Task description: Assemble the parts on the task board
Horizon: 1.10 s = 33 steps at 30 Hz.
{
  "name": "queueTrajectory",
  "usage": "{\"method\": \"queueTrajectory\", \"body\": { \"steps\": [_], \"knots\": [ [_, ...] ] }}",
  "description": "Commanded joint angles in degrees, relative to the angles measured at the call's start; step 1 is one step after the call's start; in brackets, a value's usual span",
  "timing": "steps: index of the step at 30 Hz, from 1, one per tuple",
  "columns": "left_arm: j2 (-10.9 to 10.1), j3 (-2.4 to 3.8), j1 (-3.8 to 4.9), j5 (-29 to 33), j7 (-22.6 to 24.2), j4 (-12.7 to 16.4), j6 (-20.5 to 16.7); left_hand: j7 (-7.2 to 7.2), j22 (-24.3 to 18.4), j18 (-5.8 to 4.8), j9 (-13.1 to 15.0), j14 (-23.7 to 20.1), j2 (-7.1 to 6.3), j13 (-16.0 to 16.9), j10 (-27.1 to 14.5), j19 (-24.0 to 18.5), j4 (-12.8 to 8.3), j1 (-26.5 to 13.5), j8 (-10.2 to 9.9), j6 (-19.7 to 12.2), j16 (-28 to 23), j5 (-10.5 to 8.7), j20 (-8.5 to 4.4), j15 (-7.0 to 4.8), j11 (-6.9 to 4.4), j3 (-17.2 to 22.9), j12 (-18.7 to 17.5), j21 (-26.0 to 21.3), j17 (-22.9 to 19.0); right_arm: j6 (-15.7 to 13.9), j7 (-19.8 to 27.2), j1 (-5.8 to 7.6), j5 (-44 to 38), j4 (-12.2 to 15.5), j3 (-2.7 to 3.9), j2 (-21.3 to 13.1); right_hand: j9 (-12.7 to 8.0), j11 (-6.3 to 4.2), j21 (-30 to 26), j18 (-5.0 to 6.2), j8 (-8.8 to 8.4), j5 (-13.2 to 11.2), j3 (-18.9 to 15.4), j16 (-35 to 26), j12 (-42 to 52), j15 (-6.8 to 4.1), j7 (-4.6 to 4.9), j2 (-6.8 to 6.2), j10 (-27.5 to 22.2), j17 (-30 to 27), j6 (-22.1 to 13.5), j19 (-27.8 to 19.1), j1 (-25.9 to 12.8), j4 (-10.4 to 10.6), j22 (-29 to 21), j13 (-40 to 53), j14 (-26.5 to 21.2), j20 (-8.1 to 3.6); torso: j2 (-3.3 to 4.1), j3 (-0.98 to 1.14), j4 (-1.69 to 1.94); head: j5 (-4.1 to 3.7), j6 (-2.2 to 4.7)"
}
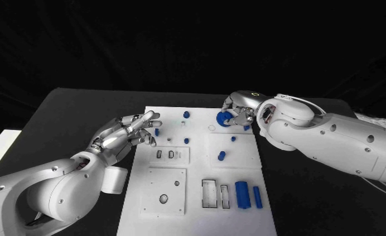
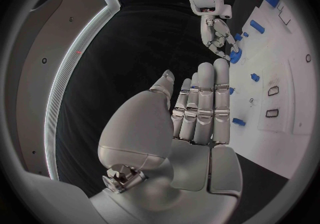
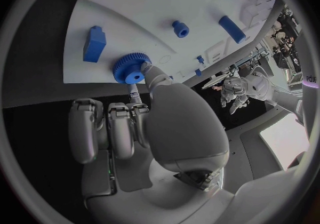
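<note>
Standing at the near edge of the bench [image 1: 72, 107], I see first the two blue cylinders [image 1: 242, 194] lying flat at about five o'clock on the white task board [image 1: 161, 213], beside two rectangular slots [image 1: 210, 193]; these are well apart from either hand. A little farther in, at nine o'clock of the board, the left hand [image 1: 129, 133] hovers over the board's edge with its fingers straight and spread, holding nothing; a small blue peg [image 1: 158, 132] stands just beside its fingertips. Farther still, toward one o'clock, the right hand [image 1: 239, 114] pinches a blue toothed gear [image 1: 223, 118] between thumb and a finger, the other fingers curled under. The gear sits at the hand's tip, low over the board's far edge; whether it is already seated on a post I cannot tell. The risk, to my eye, is that the pinch is slight and off to one side of the gear, so a tilt could jam it on its post or let it slip free. A blue block [image 3: 94, 44] just beside the gear could also be knocked.
</note>
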Motion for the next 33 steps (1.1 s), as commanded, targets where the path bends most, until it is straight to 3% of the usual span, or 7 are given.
{"method": "queueTrajectory", "body": {
  "steps": [1, 15, 23, 33],
  "knots": [
    [0.1, 0.03, 0.05, -0.2, 0.2, 0.0, 1.3, 0.36, 0.0, 0.7, -0.1, -0.2, 0.47, 0.1, -0.3, -0.3, -0.3, 0.3, -0.3, -0.2, -0.2, 0.11, 0.04, 0.05, 0.05, 0.1, -0.3, 0.2, 0.1, -0.2, 0.5, -0.31, -0.4, 0.1, -0.18, 0.0, -0.1, -0.41, 0.5, -0.69, 0.27, 1.4, 0.9, 0.2, 0.2, -0.24, -0.03, -0.01, 5.1, 13.4, 0.5, 0.6, -1.5, 0.1, 1.4, 13.8, 5.7, 0.11, 0.0, -0.02, 0.02, 0.01, -0.07],
    [-0.1, 0.03, 0.05, -0.2, 0.0, 0.2, 1.3, 0.37, 0.0, 0.7, -0.1, -0.3, 0.48, 0.1, -0.3, -0.3, -0.3, 0.3, -0.4, -0.2, -0.2, 0.11, 0.05, 0.06, 0.05, 0.1, -0.3, 0.2, 0.1, 0.3, -0.1, -0.42, -0.3, 0.1, -0.18, 0.2, -0.3, -0.52, 0.8, -0.82, -0.18, 4.4, 2.1, 0.1, -0.2, -0.28, -0.13, -1.36, 4.8, 13.2, 0.7, 0.8, -3.8, -0.3, 2.0, 13.5, 5.7, 0.06, -0.03, -0.04, -0.03, 0.15, -0.15],
    [0.0, 0.03, 0.05, -0.2, -0.1, 0.2, 1.3, 0.4, 0.0, 0.7, -0.1, -0.3, 0.5, 0.0, -0.4, -0.4, -0.3, 0.3, -0.4, -0.3, -0.2, 0.1, 0.06, 0.08, 0.08, 0.1, -0.3, 0.2, 0.1, -3.4, 1.1, -0.46, -2.1, 1.2, -0.18, 0.3, -0.4, -0.62, 1.1, -0.97, -0.65, 7.6, 3.6, 0.1, -0.3, -0.36, -0.2, -1.83, 4.8, 13.2, 1.1, 1.2, -4.7, -0.7, 2.8, 13.5, 5.7, 0.0, 0.01, 0.01, 0.04, 0.21, -0.14],
    [0.0, 0.03, 0.05, -0.2, -0.2, 0.2, 1.5, 0.42, 0.0, 0.7, -0.1, -0.3, 0.51, 0.0, -0.4, -0.4, -0.3, 0.2, -0.4, -0.3, -0.2, 0.1, 0.07, 0.09, 0.1, 0.1, -0.4, 0.2, 0.1, -6.8, 1.4, -0.37, -4.1, 4.2, -0.15, 1.0, -0.3, -0.65, 1.5, -1.16, -0.81, 7.8, 3.9, 0.1, -0.2, -0.39, -0.26, -2.13, 4.9, 13.2, 1.5, 1.6, -5.5, -0.6, 3.7, 13.6, 5.7, -0.03, 0.0, -0.06, 0.09, 0.13, -0.04]
  ]
}}
